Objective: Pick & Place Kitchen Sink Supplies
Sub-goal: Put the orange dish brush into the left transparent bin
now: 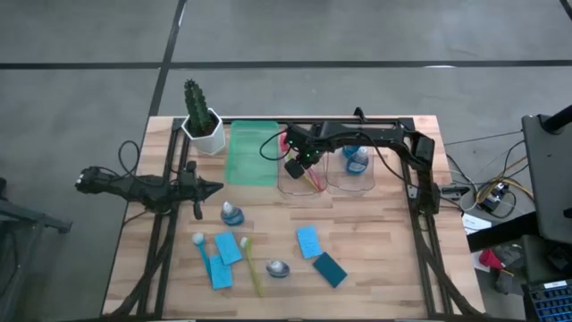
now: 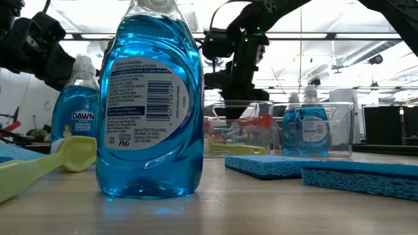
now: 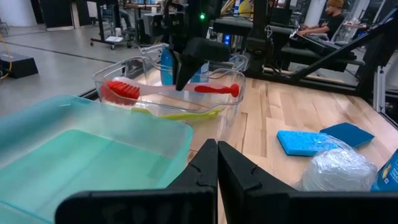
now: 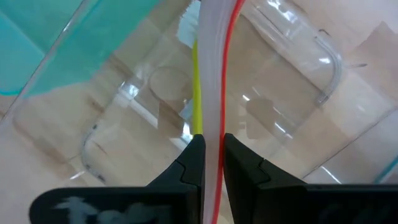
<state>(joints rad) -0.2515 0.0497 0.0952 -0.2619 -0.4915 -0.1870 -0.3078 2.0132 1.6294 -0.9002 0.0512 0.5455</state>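
Note:
My right gripper [image 1: 298, 164] hangs over the left clear bin [image 1: 304, 183], shut on the pink brush [image 3: 171, 89], which has red bristles. A yellow-green brush [image 3: 180, 116] lies on that bin's floor. The second clear bin holds two blue bottles [image 1: 357, 160]. On the table lie two bottles [image 1: 232, 213] [image 1: 277, 268], a blue brush [image 1: 201, 246], another yellow-green brush [image 1: 254, 270], blue sponges [image 1: 228, 249] [image 1: 308, 241] and a teal sponge [image 1: 330, 269]. My left gripper [image 1: 214, 188] waits shut, left of the green bin [image 1: 253, 154]. My right gripper pinches the pink brush between its two fingers at the middle of the handle [image 4: 211, 118]. The fingers [image 3: 186, 65] come from above, pointing down, and lie across the handle. The brush lies about level inside the clear bin, above the yellow-green brush.
A cactus in a white pot [image 1: 202, 121] stands at the far left corner beside the green bin. The bins line the far edge. Bare wood shows to the right of the teal sponge and along the right side of the table [image 1: 393, 250].

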